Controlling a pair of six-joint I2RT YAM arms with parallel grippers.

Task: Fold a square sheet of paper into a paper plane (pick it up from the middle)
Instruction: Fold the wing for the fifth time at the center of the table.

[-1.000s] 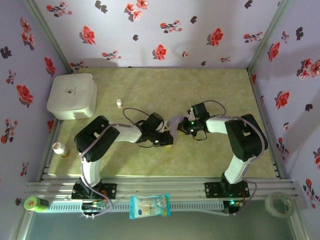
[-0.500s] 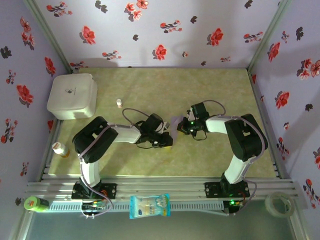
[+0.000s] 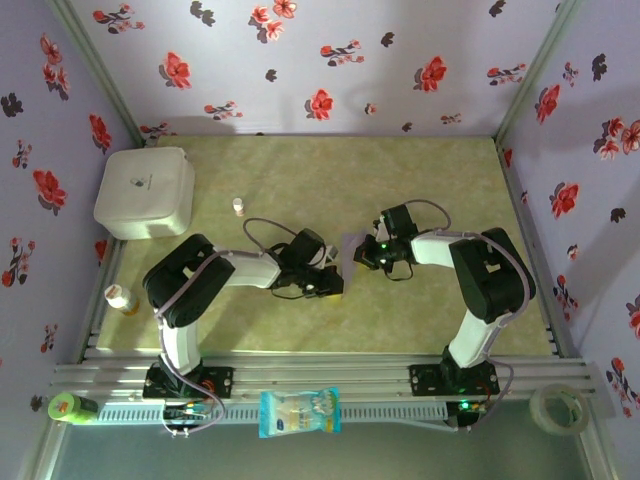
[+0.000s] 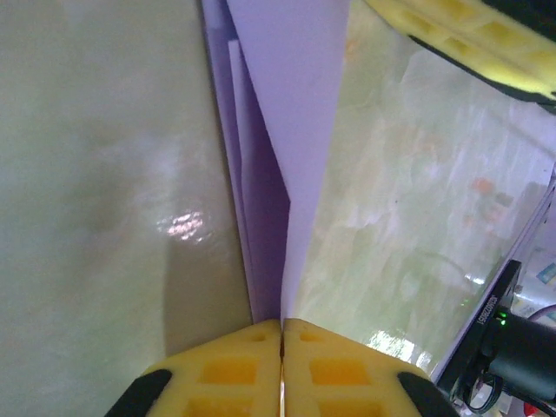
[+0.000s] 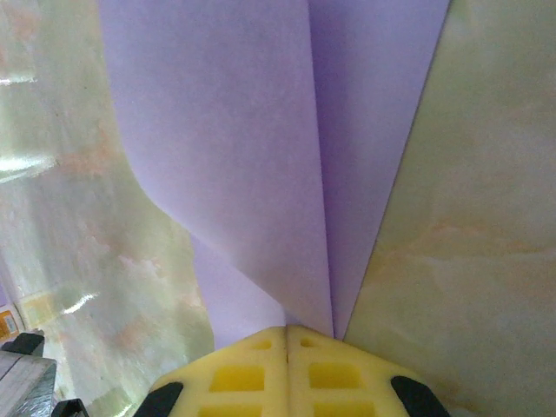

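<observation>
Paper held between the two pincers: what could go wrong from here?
1. Both the left pincer and the right pincer are shut on the thin paper; if they pull apart, it might tear.
2. Each grips only an edge, so the paper could slip free.
3. The layers bow loosely in the right wrist view, so a crease may land crooked.

Folded lilac paper (image 5: 261, 130) in closed tool (image 5: 287, 334)
</observation>
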